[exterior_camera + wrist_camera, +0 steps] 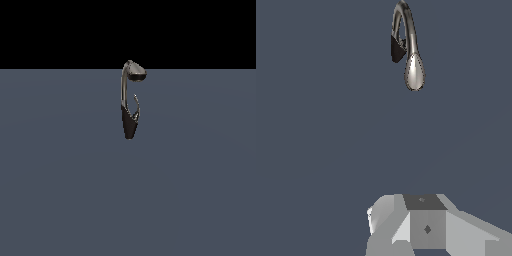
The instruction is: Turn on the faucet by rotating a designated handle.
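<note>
The faucet point(129, 107) stands alone on the grey-blue floor in the exterior view, with a dark cone base, a tall arched neck and a rounded spout head turned to the exterior view's right. Its handle point(136, 105), a thin curved silvery lever, rises from the base just beside the neck. In the wrist view the faucet point(414, 70) sits far off from my gripper point(426, 225), and I cannot make out the handle there. Only a grey-white blocky part of the gripper shows, touching nothing. Its fingertips are not distinct. The arm is not seen in the exterior view.
A flat grey-blue floor point(60, 190) spreads around the faucet, ending at a black background behind it.
</note>
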Motion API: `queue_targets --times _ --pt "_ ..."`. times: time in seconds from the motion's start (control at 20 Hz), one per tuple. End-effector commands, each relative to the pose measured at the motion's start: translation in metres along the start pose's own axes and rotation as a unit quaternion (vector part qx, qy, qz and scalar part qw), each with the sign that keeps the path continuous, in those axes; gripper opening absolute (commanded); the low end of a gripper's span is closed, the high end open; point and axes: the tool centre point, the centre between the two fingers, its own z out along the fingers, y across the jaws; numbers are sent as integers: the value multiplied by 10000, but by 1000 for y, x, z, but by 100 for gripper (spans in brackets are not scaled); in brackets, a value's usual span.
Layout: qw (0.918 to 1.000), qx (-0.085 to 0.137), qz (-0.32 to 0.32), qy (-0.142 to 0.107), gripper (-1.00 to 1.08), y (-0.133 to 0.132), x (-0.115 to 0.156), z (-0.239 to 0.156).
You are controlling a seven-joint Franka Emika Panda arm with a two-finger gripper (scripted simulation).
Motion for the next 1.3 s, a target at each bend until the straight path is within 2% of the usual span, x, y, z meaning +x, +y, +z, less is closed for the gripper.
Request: queue_targets --times 0.0,0.4,0.65,0.95,1.25 --pt "10000 0 0 0 -100 0 0 0" --pt "9999 -135 13 90 -100 12 8 -6" --pt "9999 -125 24 85 -100 12 9 -6" --pt "9998 -29 168 35 -100 11 19 -6" --pt "9987 170 467 -77 -100 8 41 -5"
